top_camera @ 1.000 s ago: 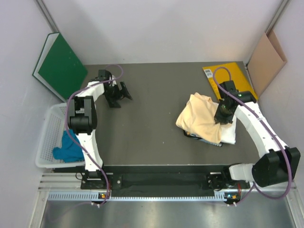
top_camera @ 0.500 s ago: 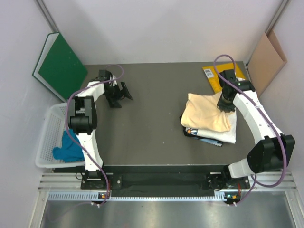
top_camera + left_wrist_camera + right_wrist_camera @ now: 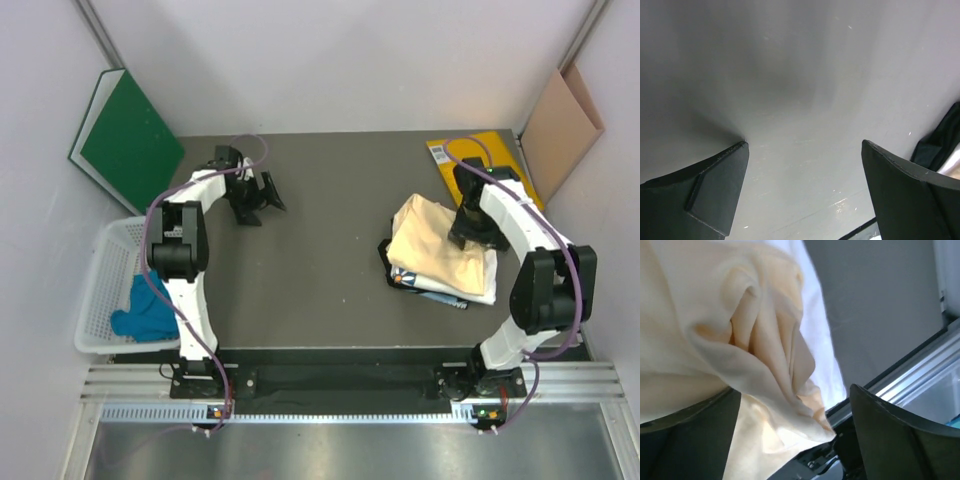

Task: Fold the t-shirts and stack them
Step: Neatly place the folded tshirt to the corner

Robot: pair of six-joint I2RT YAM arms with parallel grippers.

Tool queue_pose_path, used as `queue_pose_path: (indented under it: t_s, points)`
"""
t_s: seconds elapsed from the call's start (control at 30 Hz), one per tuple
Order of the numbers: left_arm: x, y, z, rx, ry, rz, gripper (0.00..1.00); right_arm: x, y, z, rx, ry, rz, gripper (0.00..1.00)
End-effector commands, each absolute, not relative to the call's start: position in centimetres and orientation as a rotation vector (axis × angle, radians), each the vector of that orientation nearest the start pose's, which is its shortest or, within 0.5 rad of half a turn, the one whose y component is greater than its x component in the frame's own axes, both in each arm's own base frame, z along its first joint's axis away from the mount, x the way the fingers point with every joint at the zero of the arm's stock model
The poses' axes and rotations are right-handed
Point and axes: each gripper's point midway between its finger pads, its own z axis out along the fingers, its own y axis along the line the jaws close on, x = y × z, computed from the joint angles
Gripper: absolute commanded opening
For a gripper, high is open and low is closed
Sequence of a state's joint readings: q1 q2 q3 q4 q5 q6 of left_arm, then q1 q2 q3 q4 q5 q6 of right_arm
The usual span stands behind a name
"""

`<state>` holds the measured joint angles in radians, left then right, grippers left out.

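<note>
peach t-shirt (image 3: 435,250): folded and sitting on top of the pile at the right of the table; its upper layer is bunched into soft creases right under the wrist camera
white t-shirt (image 3: 478,285): directly beneath the peach one; its edge peeks out on the near and right sides; small print shows along the near-left edge
dark cloth (image 3: 384,252): bottom of the pile, poking out on the left
teal-blue t-shirt (image 3: 140,312): crumpled in the white basket (image 3: 98,275) off the table's left edge; well apart from the pile
right gripper (image 3: 468,235): down over the far-right part of the peach t-shirt; fingers (image 3: 900,440) spread wide, creased cloth lying between them, nothing pinched; whether the tips press the cloth, I cannot tell
left gripper (image 3: 262,195): over at the far left of the table; fingers (image 3: 715,185) spread wide, only bare surface between them, holding nothing
table (image 3: 320,240): dark grey
yellow folder (image 3: 490,150): flat at the far-right corner, just behind the pile; partly covered by the right arm
green board (image 3: 130,140): leaning against the left wall
cardboard sheet (image 3: 560,120): leaning against the right wall
</note>
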<state>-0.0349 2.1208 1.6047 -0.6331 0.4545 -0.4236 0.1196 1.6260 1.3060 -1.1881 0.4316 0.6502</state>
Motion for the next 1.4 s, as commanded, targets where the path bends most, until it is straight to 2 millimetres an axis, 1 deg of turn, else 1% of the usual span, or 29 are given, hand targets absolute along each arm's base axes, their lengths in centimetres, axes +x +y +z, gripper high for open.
queue_pose_path:
  t_s: [0.0,0.03,0.13,0.17,0.23,0.27,0.3,0.37,0.4,0.43,0.47,0.5,0.53,0.6,0.67,0.7,0.73,0.77,0.8,0.83,0.87,0.97,1.03,1.07,1.1,1.17,1.27,1.3,1.37]
  points:
    - [45.1,-12.7,4.4,-0.318,2.745,-0.774,0.99,29.7,-2.6,18.5,0.718,2.552,-0.546,0.99]
    - [45.1,-12.9,4.4,-0.316,2.747,-0.777,0.99,31.0,-2.2,20.6,0.678,2.495,-0.497,1.00]
    - [45.2,-13.4,4.3,-0.301,2.751,-0.786,0.99,32.8,-0.5,23.7,0.592,2.420,-0.373,1.00]
    - [45.3,-13.5,4.2,-0.299,2.754,-0.786,0.99,34.0,0.4,24.1,0.558,2.394,-0.312,1.00]
    - [45.4,-13.5,4.3,-0.297,2.753,-0.788,0.99,34.9,3.0,23.0,0.470,2.458,-0.172,1.00]
    - [45.6,-13.5,4.2,-0.293,2.753,-0.783,0.99,36.1,4.6,22.8,0.419,2.444,-0.081,0.94]
    - [45.5,-13.5,4.2,-0.295,2.758,-0.782,0.99,36.3,7.1,21.7,0.353,2.501,0.069,0.85]
    - [45.6,-13.4,4.2,-0.290,2.761,-0.772,0.99,36.6,10.0,20.3,0.259,2.530,0.249,0.40]
    - [45.5,-13.3,4.1,-0.292,2.767,-0.763,0.99,37.0,12.4,20.3,0.201,2.520,0.412,0.14]
    - [45.5,-13.2,4.1,-0.291,2.768,-0.760,0.99,36.7,13.3,19.4,0.199,2.535,0.482,0.00]
    - [45.4,-13.2,4.0,-0.292,2.773,-0.755,0.99,36.7,14.1,19.2,0.180,2.521,0.566,0.00]
    - [45.3,-13.1,3.9,-0.294,2.776,-0.751,0.99,37.2,15.9,20.7,0.116,2.441,0.705,0.00]
    - [45.2,-13.1,3.8,-0.295,2.782,-0.748,0.99,36.7,16.6,19.8,0.110,2.444,0.776,0.00]
    - [45.0,-13.1,3.5,-0.298,2.793,-0.745,0.99,36.2,18.1,20.3,0.048,2.382,0.959,0.00]
    - [44.7,-13.0,3.2,-0.305,2.807,-0.746,0.99,35.3,19.2,21.4,0.005,2.333,1.116,0.00]
    - [44.7,-13.1,3.0,-0.304,2.810,-0.746,0.99,34.8,19.4,21.1,0.027,2.336,1.167,0.00]
    - [44.6,-13.1,3.1,-0.301,2.810,-0.748,0.99,35.3,19.6,22.0,0.009,2.269,1.212,0.00]
    - [44.6,-13.1,3.0,-0.305,2.813,-0.746,0.99,34.5,20.2,22.7,-0.024,2.240,1.306,0.00]
    - [44.6,-13.1,2.9,-0.304,2.815,-0.745,0.99,33.9,20.3,21.9,-0.007,2.247,1.348,0.00]
    - [44.5,-13.1,2.6,-0.309,2.822,-0.745,0.99,34.1,20.5,22.3,0.008,2.215,1.396,0.00]
    - [44.5,-13.1,2.7,-0.310,2.824,-0.747,0.99,33.6,20.5,21.7,0.020,2.231,1.433,0.00]
    - [44.5,-13.1,2.5,-0.309,2.826,-0.746,0.99,31.8,20.4,17.5,0.135,2.386,1.499,0.00]
    - [44.4,-13.1,2.2,-0.314,2.834,-0.746,0.99,30.8,20.0,15.4,0.141,2.475,1.464,0.00]
    - [44.4,-13.1,2.3,-0.310,2.834,-0.744,0.99,29.3,19.6,13.5,0.204,2.600,1.458,0.00]
    - [44.4,-13.1,2.2,-0.311,2.836,-0.742,0.99,29.1,19.1,12.8,0.161,2.641,1.392,0.00]
    - [44.4,-13.1,2.1,-0.313,2.839,-0.739,0.99,28.0,18.4,10.8,0.185,2.760,1.336,0.00]
    - [44.4,-13.1,1.9,-0.314,2.842,-0.739,0.99,25.5,16.9,8.6,0.245,2.961,1.214,0.00]
    - [44.3,-13.1,1.9,-0.316,2.844,-0.737,0.99,24.2,16.5,8.1,0.267,3.031,1.186,0.00]
    - [44.3,-13.1,1.9,-0.316,2.846,-0.737,0.99,23.5,15.5,7.4,0.286,3.093,1.087,0.00]
